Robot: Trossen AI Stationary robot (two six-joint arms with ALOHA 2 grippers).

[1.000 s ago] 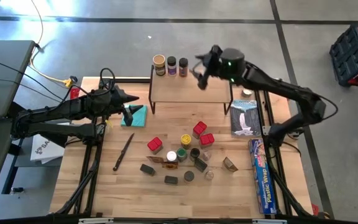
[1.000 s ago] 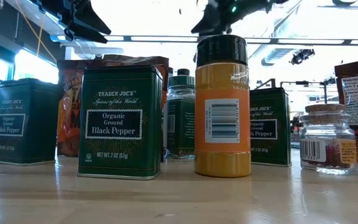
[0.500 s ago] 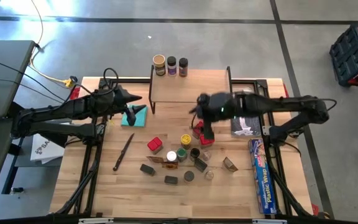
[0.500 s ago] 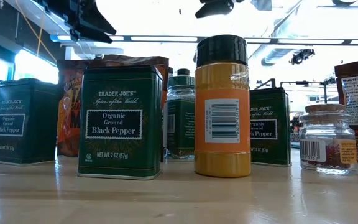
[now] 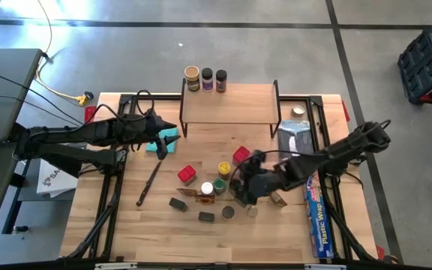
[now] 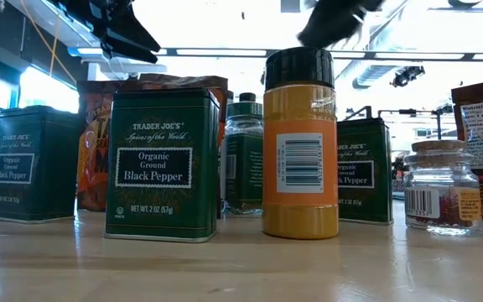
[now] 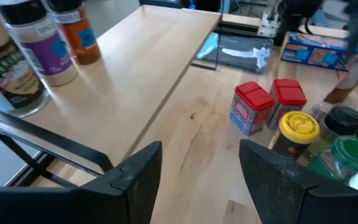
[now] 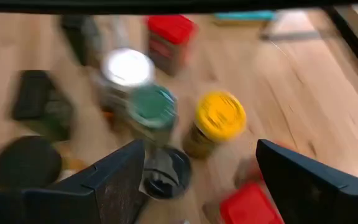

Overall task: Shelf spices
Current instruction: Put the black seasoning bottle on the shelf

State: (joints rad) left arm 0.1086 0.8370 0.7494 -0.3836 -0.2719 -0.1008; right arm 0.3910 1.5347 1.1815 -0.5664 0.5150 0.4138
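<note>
The right gripper [image 5: 247, 187] hangs spread wide and empty over the spice cluster. Directly beneath its fingers stand a dark-lidded jar [image 8: 165, 172], a green-lidded jar [image 8: 152, 106] and a yellow-lidded jar [image 8: 219, 116], with red boxes [image 5: 241, 156] just past them. Farther out, the left gripper [image 5: 165, 129] hovers part open, holding nothing, beside the shelf [image 5: 229, 104]. Only three jars [image 5: 205, 79] stand along the shelf's back edge, so by my reading the job is barely begun.
</note>
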